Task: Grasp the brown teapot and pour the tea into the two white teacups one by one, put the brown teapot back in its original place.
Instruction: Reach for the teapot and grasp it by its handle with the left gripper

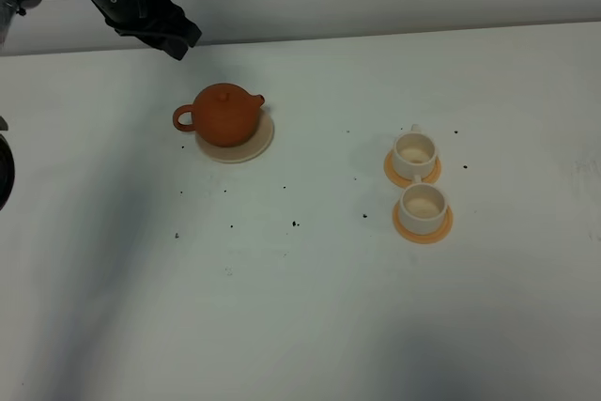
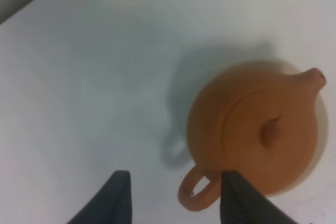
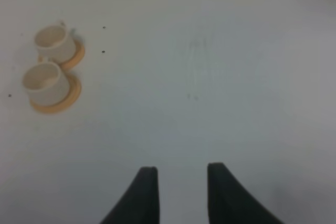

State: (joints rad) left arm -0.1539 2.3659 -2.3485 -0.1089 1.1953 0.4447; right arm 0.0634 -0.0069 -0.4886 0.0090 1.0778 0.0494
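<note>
The brown teapot (image 1: 225,115) stands upright with its lid on, on the cream saucer (image 1: 255,146), left of the table's middle. Its spout points right and its loop handle (image 2: 197,190) points left. My left gripper (image 2: 176,195) hangs open above and behind the pot; in the left wrist view the handle lies between the two dark fingers, close to one of them, and nothing is gripped. The two white teacups (image 1: 414,152) (image 1: 423,204) sit on orange coasters at the right. My right gripper (image 3: 178,192) is open over bare table, away from the teacups (image 3: 47,61). The tea is hidden.
The left arm (image 1: 141,7) reaches in from the back left corner. Small dark specks dot the white table (image 1: 300,307) between teapot and cups. The table's back edge meets a grey wall.
</note>
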